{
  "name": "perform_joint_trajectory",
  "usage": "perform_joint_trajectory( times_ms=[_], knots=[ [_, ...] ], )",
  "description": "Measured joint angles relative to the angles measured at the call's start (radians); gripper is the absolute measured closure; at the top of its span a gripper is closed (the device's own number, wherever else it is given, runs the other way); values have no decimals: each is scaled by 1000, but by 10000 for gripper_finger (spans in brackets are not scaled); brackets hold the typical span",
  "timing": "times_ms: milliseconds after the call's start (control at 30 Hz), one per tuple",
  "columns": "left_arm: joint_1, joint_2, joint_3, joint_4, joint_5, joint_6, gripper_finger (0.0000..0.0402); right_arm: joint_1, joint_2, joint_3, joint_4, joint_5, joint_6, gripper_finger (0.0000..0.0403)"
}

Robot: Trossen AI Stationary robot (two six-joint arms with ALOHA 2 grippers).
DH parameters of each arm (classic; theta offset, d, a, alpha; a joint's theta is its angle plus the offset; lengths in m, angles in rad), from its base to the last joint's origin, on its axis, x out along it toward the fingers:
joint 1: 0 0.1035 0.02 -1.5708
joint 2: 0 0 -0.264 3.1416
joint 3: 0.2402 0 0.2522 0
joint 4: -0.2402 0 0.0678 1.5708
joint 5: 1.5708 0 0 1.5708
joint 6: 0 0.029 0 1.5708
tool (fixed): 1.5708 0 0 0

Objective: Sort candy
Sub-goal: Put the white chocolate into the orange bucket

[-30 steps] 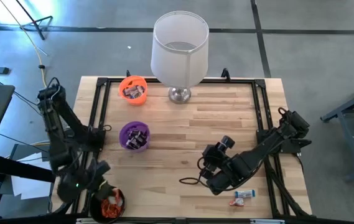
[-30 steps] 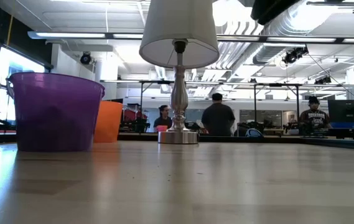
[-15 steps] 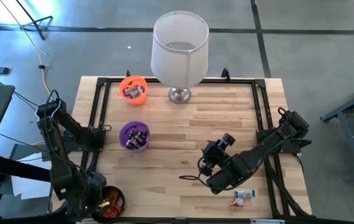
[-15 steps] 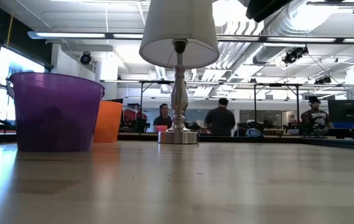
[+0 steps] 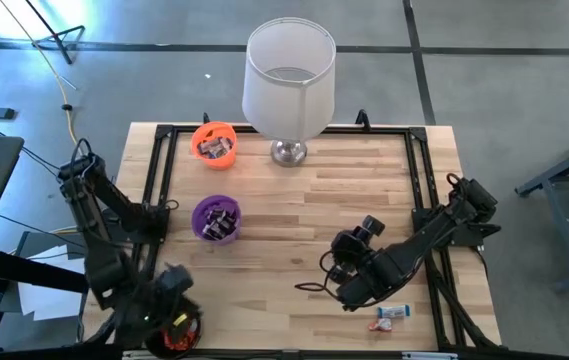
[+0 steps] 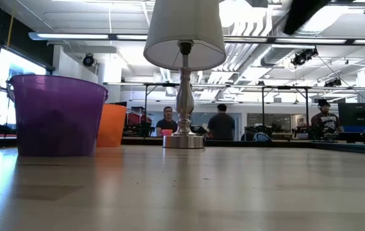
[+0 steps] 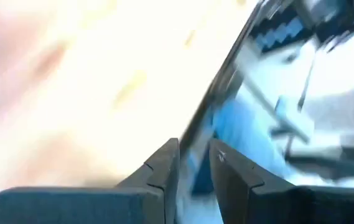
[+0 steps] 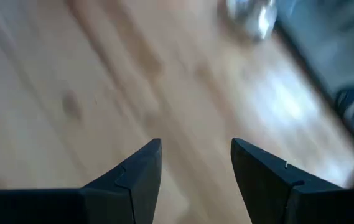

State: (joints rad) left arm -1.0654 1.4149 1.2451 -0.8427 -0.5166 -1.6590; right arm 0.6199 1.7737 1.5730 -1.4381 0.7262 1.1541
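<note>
No readable text, no label, brand, number or sign legible on any object, on the table or in the room behind

The lamp (image 5: 289,80) stands at the table's (image 5: 364,190) far edge, mid-way along. One cup (image 5: 214,142) sits just left of it, a second (image 5: 216,218) nearer the middle-left, a third (image 5: 182,330) at the near-left corner. Two candies lie by the near-right corner.
</note>
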Motion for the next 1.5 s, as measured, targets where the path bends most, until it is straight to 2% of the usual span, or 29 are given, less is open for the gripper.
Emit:
perform_joint_trajectory(
  times_ms=[67, 200, 333, 400, 533, 633, 800, 900, 1033, 1133, 1333, 1500],
  knots=[
    [42, -2, 5, 35, -92, 142, 326, -5, 0, -4, -30, -111, 37, 215],
    [129, -1, -5, 42, -204, 325, 326, 17, 0, -52, -54, -277, 160, 215],
    [200, 1, -46, 86, -226, 537, 326, 101, 1, -151, 2, -477, 332, 215],
    [230, 1, -67, 164, -233, 663, 326, 147, 1, -198, 39, -551, 381, 215],
    [288, 1, -106, 336, -226, 920, 326, 210, 1, -280, 55, -719, 367, 215],
    [313, 1, -107, 381, -227, 1042, 326, 265, 1, -341, 81, -830, 247, 215],
    [337, 1, -107, 424, -282, 1140, 326, 349, 1, -436, 245, -859, 26, 215],
    [354, 0, -107, 447, -282, 1157, 326, 367, 1, -488, 389, -888, -2, 215],
    [380, 0, -107, 453, -282, 1167, 326, 369, 1, -522, 503, -875, 31, 215],
    [401, -4, -107, 454, -281, 1190, 326, 368, 1, -521, 508, -847, 22, 215],
    [443, -4, -107, 451, -240, 1216, 326, 369, 1, -489, 417, -877, 15, 215],
    [464, -4, -107, 452, -209, 1218, 326, 349, 0, -455, 477, -879, 36, 215]
  ],
)
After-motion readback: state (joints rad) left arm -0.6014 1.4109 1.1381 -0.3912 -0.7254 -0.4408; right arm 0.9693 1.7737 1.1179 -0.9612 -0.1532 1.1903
